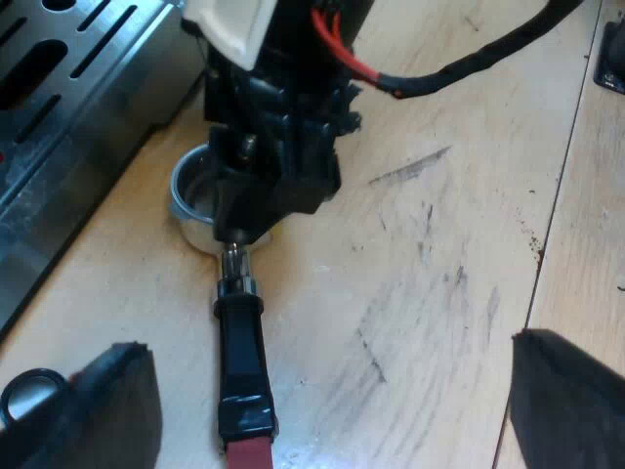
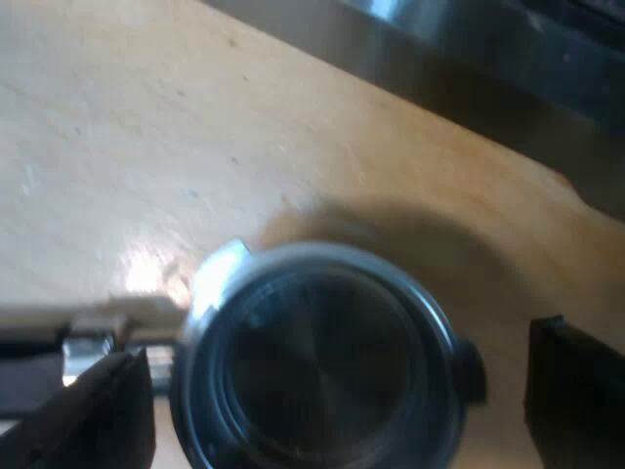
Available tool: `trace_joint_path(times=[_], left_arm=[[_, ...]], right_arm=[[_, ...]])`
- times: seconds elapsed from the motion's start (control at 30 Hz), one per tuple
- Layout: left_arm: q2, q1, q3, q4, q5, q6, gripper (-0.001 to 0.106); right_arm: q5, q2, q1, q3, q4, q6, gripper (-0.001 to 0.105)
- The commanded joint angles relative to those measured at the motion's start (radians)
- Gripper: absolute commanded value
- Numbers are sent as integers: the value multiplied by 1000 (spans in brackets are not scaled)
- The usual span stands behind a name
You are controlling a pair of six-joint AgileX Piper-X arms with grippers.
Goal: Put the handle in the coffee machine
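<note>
Wooden desk (image 1: 439, 244) carries the loose holder (image 1: 242, 342); right end effector (image 2: 337, 357) straddles its basket (image 2: 312, 410), unclosed, left end effector (image 1: 332, 391) gaping too. Grasping step, likely: closing comes next.

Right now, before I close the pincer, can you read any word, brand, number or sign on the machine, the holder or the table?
None: no word, brand, number or sign can be read.
Espresso machine: bare slotted metal, no lettering.
Metal holder: plain rim and basket, no marking.
Its dark handle and red end: no label.
Table: scuff marks, no writing.
</note>
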Motion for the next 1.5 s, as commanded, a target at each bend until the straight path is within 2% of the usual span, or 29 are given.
trace_joint_path(times=[0.03,0.47,0.53,0.63,0.7,0.73,0.77,0.8,0.97,1.03,1.1,1.23,1.3,1.37,1.5], left_arm=[[1,0,5,-5,-4,2,75],[1,0,9,-5,-4,2,75],[1,0,9,-5,-4,2,75],[1,0,9,-5,-4,2,75],[1,0,9,-5,-4,2,75],[1,0,9,-5,-4,2,75],[1,0,9,-5,-4,2,75],[1,0,9,-5,-4,2,75],[1,0,9,-5,-5,2,75],[1,0,9,-5,-5,2,75],[1,0,9,-5,-5,2,75],[1,0,9,-5,-5,4,75],[1,0,9,-5,-5,28,75],[1,0,9,-5,-5,94,75],[1,0,17,-5,-5,160,75]], right_arm=[[-6,11,-3,-6,-29,-18,78],[-45,67,-3,-6,-42,-18,78],[-50,67,-3,-6,-42,-18,73],[-50,67,-3,-6,-28,-18,51],[-50,67,-3,-6,-9,-16,24],[-50,65,-3,-6,-5,-16,19],[-50,62,-3,-6,6,-16,8],[-54,57,-3,-6,21,-8,0],[-66,16,-1,-6,65,10,0],[-68,-9,0,-8,83,58,0],[-81,-45,0,-7,116,142,0],[-81,-93,3,-7,158,196,0],[-81,-127,11,-7,173,198,0],[-81,-149,21,-7,176,198,0],[-81,-187,35,-7,177,198,0]])
